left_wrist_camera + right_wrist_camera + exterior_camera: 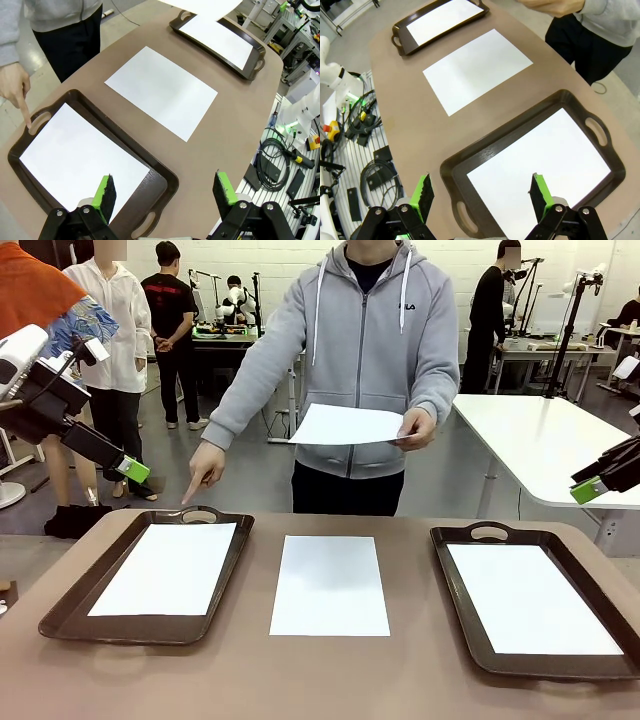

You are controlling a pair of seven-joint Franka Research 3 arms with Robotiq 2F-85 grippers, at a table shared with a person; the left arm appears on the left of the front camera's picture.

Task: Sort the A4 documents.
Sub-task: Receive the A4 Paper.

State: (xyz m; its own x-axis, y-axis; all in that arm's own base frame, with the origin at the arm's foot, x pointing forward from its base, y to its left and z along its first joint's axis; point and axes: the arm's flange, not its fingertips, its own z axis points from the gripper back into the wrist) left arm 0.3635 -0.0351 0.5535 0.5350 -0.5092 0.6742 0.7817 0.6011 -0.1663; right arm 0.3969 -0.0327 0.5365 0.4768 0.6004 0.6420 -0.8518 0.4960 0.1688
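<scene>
One white A4 sheet (330,585) lies flat on the brown table between two dark brown trays. The left tray (70,605) holds a sheet (165,568), and so does the right tray (460,590) with its sheet (530,597). The person holds another sheet (345,425) in one hand above the table's far edge. Their other hand (205,468) points a finger down at the left tray's far handle. My left gripper (128,468) hangs open above the left tray's near end (165,190). My right gripper (590,488) is open over the right tray (481,191).
A white table (540,440) stands behind at the right. Cables and boxes (280,165) lie below the table's near side. Several people stand far back in the room. Bare tabletop (330,680) runs along the near edge.
</scene>
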